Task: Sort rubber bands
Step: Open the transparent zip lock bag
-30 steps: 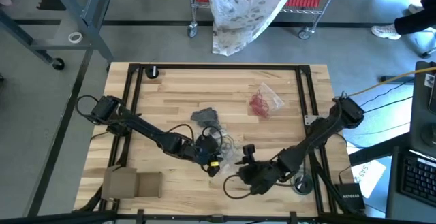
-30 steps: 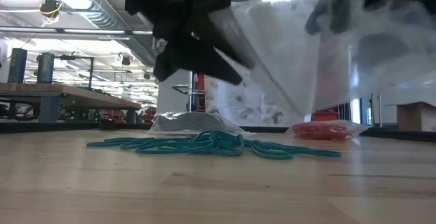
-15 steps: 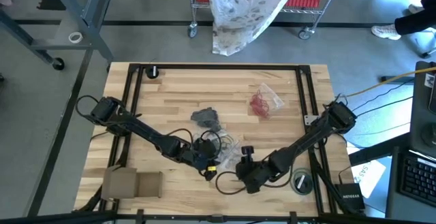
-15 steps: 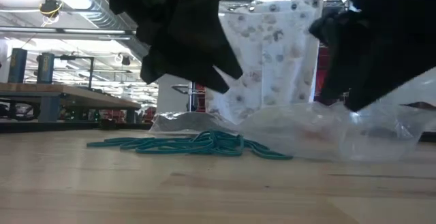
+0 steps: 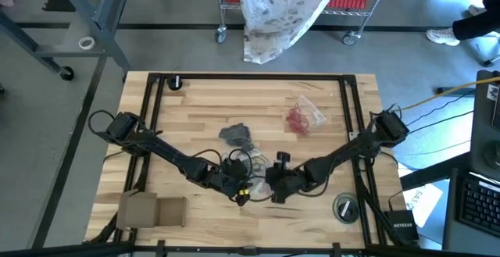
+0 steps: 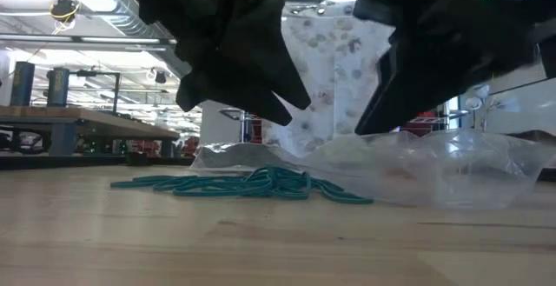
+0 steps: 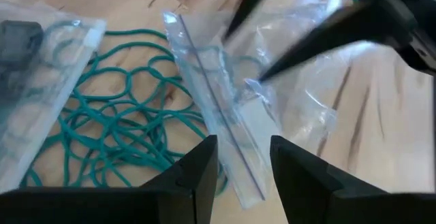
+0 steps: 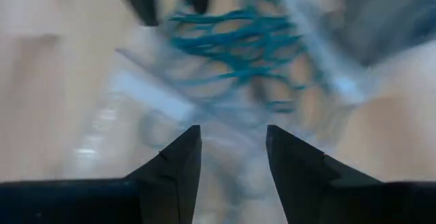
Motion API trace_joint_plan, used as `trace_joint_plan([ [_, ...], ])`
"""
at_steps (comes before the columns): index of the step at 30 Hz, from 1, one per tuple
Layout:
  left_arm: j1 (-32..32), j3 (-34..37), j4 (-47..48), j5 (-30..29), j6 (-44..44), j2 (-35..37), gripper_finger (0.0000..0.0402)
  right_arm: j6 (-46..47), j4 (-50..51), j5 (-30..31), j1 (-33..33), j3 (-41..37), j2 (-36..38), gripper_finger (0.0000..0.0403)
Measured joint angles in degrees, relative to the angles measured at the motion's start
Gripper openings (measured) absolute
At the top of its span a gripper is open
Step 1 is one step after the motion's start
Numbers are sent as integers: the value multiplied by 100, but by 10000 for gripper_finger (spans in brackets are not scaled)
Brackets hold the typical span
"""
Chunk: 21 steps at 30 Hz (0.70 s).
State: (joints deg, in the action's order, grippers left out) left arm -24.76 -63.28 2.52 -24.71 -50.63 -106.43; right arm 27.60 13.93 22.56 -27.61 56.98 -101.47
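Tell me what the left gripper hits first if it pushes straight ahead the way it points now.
Probably the clear bag: its sealed strip lies right ahead of the open left gripper, between the fingers. The teal bands lie off to one side. Depth is hard to judge, so the table beneath could come almost at once.

Teal rubber bands point(image 7: 116, 125) beside clear bag point(image 7: 225, 142)

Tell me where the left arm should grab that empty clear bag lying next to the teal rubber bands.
Probably the clear bag by its stiff zip edge, which lies flat beside the teal rubber bands. That edge runs straight out from the left gripper, so come from above with the open jaws astride it.
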Motion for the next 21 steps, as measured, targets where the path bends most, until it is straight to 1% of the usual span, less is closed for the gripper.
trace_joint_plan([
  [2,-35,0,-17,-7,1,0,127,219,-176,-283,-58,-196,0,159],
  [3,-45,0,-29,-7,0,0,127,267,-226,-252,-130,-289,-5,159],
  [4,-56,0,-36,-5,-8,-2,127,286,-343,-145,-209,-387,-11,159],
  [7,-52,0,-59,-9,-34,-2,127,218,-760,451,-416,-710,-5,159],
  [9,-46,0,-68,-11,-59,-2,127,49,-1068,586,-471,-963,-7,159],
  [14,-7,0,-304,-24,-178,-18,127,-415,-1843,566,-461,-1345,-7,159],
  [19,122,-3,-693,-9,-344,-284,127,-981,-2056,530,-461,-1415,-7,159],
  [21,191,0,-717,2,-383,-409,127,-1022,-2060,529,-461,-1415,-7,159],
])
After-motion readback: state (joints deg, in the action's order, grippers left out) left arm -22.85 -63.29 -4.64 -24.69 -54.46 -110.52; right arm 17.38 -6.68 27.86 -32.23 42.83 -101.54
